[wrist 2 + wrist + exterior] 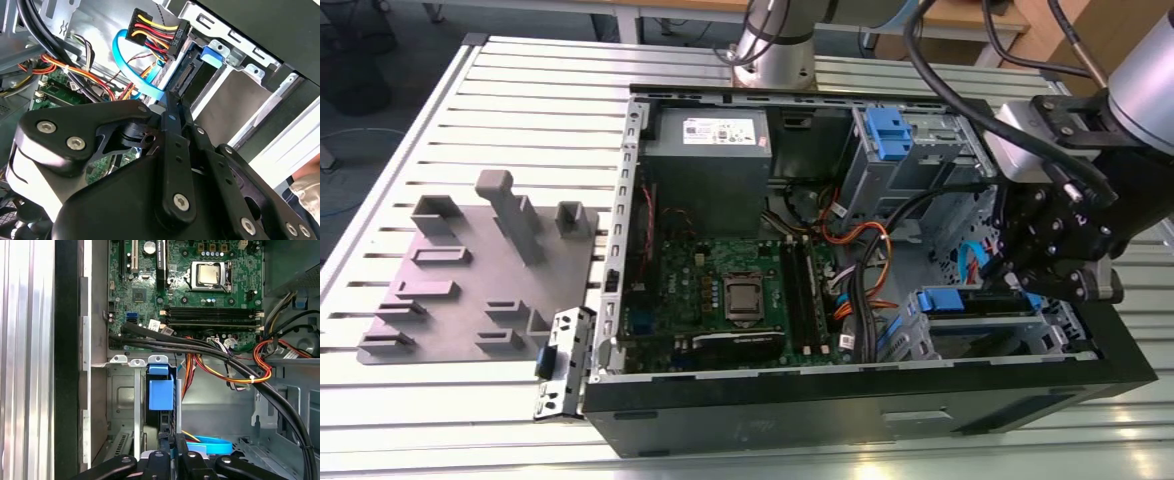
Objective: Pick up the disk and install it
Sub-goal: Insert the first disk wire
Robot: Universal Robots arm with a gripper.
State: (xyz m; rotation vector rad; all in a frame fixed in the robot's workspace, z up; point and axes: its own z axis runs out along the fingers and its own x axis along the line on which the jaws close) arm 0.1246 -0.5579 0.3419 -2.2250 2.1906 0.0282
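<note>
One open computer case (881,400) lies on the slatted bench (440,120). It holds a green motherboard (720,285), a grey power-supply box (707,140), bundled cables (861,270) and two drive cages. The disk (974,305) sits upright in the cage (1047,335) near the exterior view's right, its blue rail (161,392) showing in the first wrist view. The claw (1061,285) hangs right over that cage. Whether its fingers grip the disk, I cannot tell.
</note>
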